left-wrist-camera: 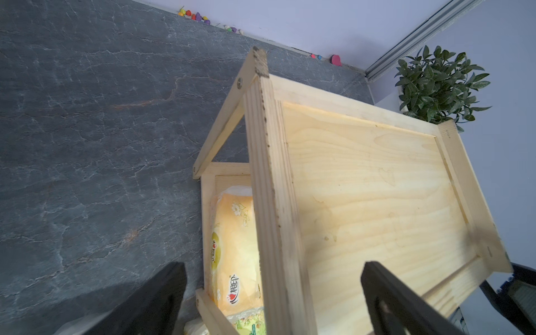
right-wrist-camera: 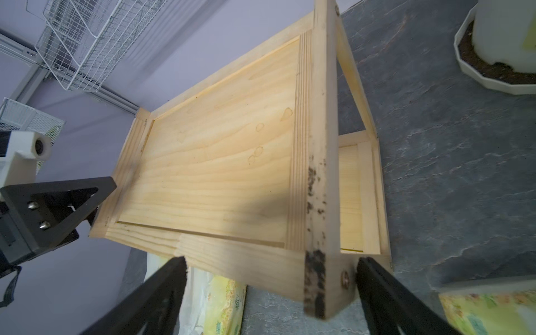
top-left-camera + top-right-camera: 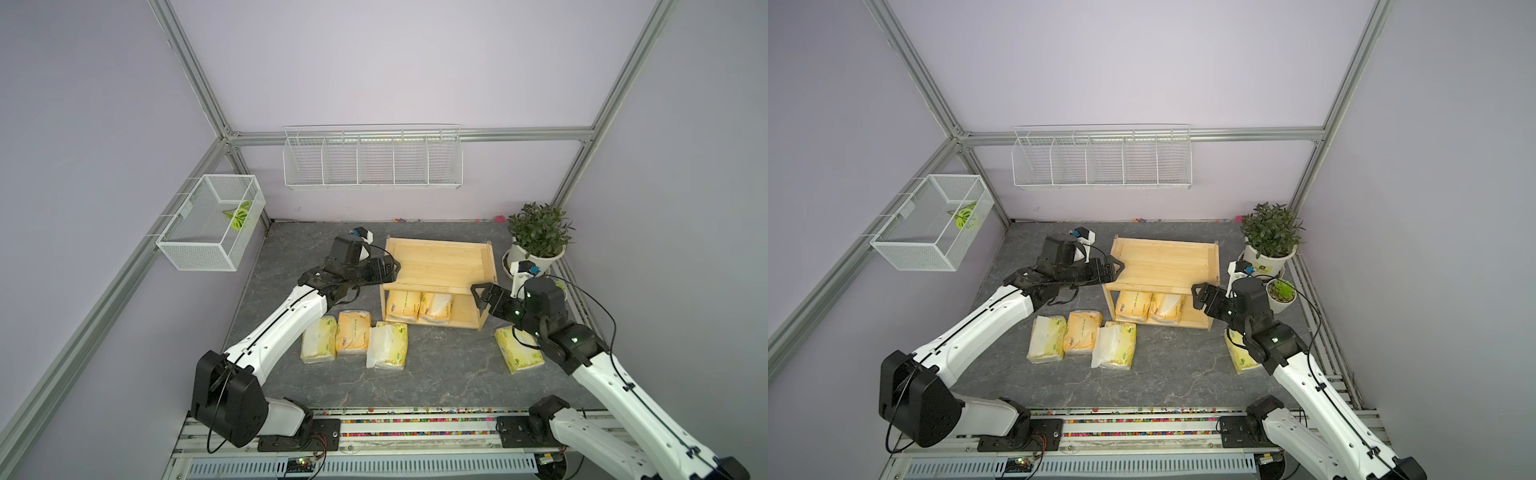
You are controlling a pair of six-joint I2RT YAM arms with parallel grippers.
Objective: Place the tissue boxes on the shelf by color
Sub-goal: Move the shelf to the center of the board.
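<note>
Left tool (image 3: 394, 266) is spread wide over the shelf (image 3: 440, 259) at its end rim. Right tool (image 3: 478, 297) gapes either side of a front corner post. Neither has hold of anything. Two orange packs (image 3: 402, 306) sit in the lower tier (top tier's bare). The third orange one (image 3: 353, 332) and the green packs (image 3: 319, 338) lie on the worktop (image 3: 436, 382). My worry is a lopsided nudge tipping the shelf and the packs sliding out.
</note>
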